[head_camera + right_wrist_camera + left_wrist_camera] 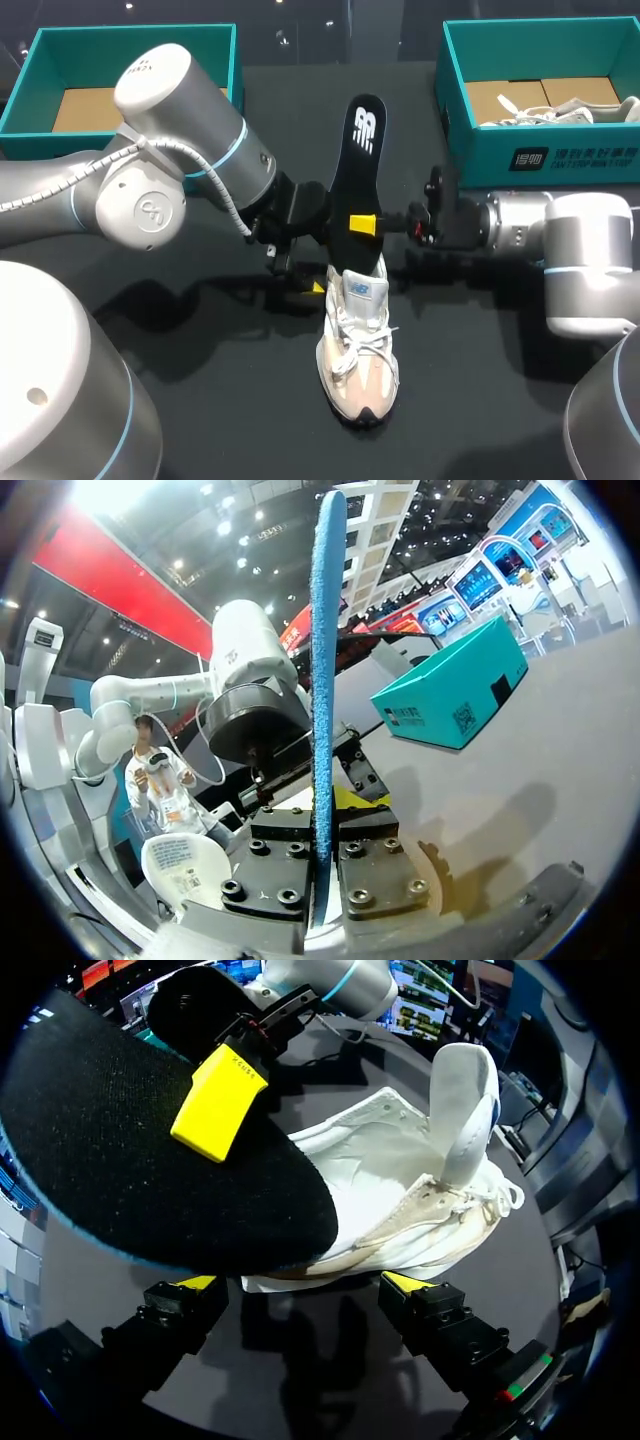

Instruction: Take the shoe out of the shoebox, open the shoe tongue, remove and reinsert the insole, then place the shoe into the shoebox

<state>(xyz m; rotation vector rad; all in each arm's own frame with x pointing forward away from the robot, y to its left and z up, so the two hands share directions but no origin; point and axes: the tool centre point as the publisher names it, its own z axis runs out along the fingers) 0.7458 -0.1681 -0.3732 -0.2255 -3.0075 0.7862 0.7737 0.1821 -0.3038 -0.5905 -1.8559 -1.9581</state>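
Insole is up off the table, clamped mid-length by the right gripper, fingers closed on both faces. It stands steep, long axis roughly in line w/ the shoe below, lower end right at the heel opening; can't tell if it's inside. Shoe sits mid-table, toe toward the robot, heel toward the insole, tongue up. Left gripper is low beside the heel, fingers open, shoe side just ahead of them, not gripped. Right arm comes in level from the side, left arm angled down. Next prob. feeding the insole toe-ward into the shoe, left arm nearer to steady it.
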